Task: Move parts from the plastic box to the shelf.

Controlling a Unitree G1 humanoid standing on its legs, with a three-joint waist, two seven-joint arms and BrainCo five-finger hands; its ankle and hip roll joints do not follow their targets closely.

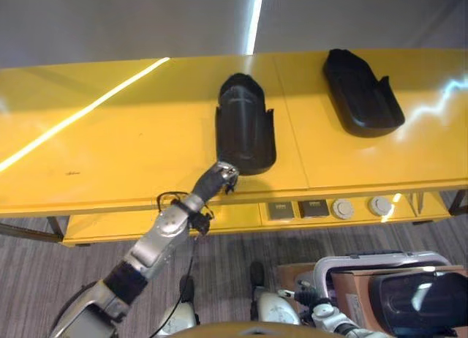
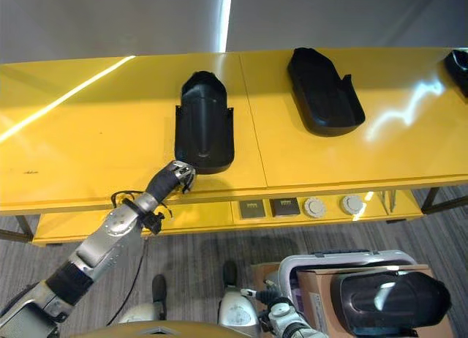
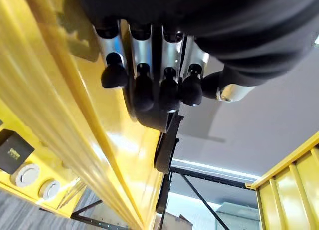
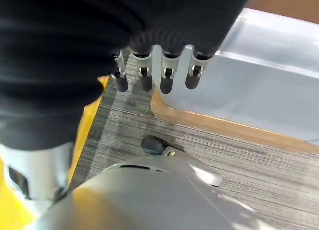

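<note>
Box: we see one grey plastic box (image 2: 344, 261) nearest us, one black part (image 2: 391, 300) inside.
Shelf: one yellow shelf (image 2: 88, 144).
Parts: three glossy black scoop-shaped parts (image 2: 205, 126) (image 2: 322, 89) lie apart on it.
Left hand (image 2: 175, 177): fingers closed, tips against the nearest part's end.
Right hand (image 4: 159, 65): fingers relaxed, holding nothing.

- Shelf (image 1: 110, 133), centre frame: glossy yellow painted metal, smooth.
- Parts (image 1: 245, 129) on it: matt black plastic.
- Floor (image 2: 197, 261), bottom: grey ribbed carpet.
</note>
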